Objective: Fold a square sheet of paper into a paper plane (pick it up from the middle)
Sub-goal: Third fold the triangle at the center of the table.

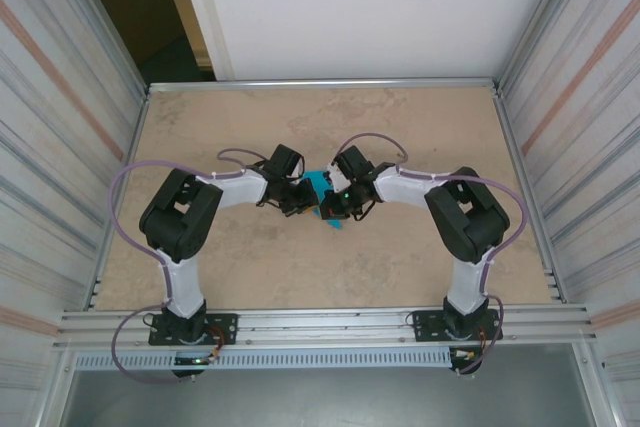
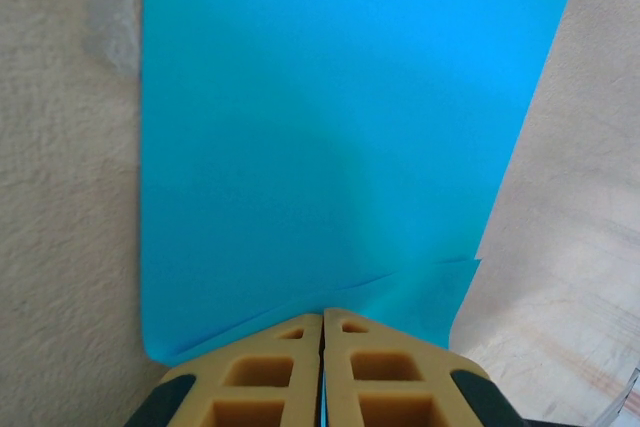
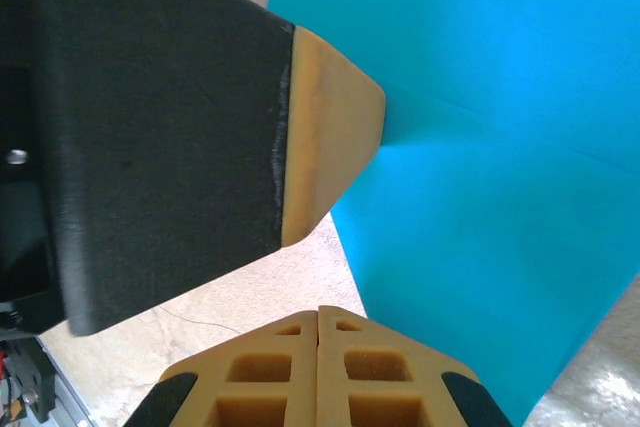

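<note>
- Folding seems barely begun, over the middle of the beige tabletop (image 1: 430, 137).
- Thin turquoise-blue square sheet of paper (image 2: 320, 127) shows one crease, no plane yet.
- Left gripper (image 2: 322, 319) pinches its edge; right gripper (image 3: 320, 313) is closed, apparently empty.
- Next, the right must open and take a free edge.

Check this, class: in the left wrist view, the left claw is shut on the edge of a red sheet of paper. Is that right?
Not quite. The sheet of paper is turquoise-blue, not red, as the left wrist view shows. The rest holds: the left claw is shut on the edge of that sheet.
</note>
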Robot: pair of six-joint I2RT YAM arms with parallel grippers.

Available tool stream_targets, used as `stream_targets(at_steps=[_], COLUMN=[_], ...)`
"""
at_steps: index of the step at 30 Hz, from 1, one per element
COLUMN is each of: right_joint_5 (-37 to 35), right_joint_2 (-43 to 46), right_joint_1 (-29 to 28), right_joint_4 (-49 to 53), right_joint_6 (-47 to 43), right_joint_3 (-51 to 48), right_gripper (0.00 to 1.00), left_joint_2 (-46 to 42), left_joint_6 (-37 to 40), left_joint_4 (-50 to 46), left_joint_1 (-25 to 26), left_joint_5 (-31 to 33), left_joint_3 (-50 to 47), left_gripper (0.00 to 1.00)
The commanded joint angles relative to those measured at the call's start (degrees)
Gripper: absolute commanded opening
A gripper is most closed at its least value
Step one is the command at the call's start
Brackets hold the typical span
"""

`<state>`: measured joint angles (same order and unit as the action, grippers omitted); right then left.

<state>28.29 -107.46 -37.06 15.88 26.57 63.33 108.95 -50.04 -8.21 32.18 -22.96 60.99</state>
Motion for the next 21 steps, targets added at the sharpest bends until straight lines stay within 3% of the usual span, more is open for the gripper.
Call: stream_targets(at_steps=[1, 11, 21], right_joint_5=[2.03, 6.37, 3.8], right_joint_2=[-1.7, -4.13, -5.17], right_joint_1=[0.12, 2.34, 2.3], right_joint_4=[-0.75, -1.25, 0.15], right_joint_6=[0.69, -0.82, -1.16], right_joint_3=[1.41, 1.24, 1.18], right_gripper=[0.01, 0.01, 0.01], left_joint_2=[2.9, 3.29, 3.61], left_joint_6=[1.43, 2.01, 1.98], left_joint_4=[-3.33, -3.37, -4.2], left_joint_1=[-0.13, -0.19, -0.17], left_joint_5=[1.38, 0.89, 1.35], left_joint_3=[-1.98, -1.53, -1.27], left_gripper=[0.09, 0.09, 0.09])
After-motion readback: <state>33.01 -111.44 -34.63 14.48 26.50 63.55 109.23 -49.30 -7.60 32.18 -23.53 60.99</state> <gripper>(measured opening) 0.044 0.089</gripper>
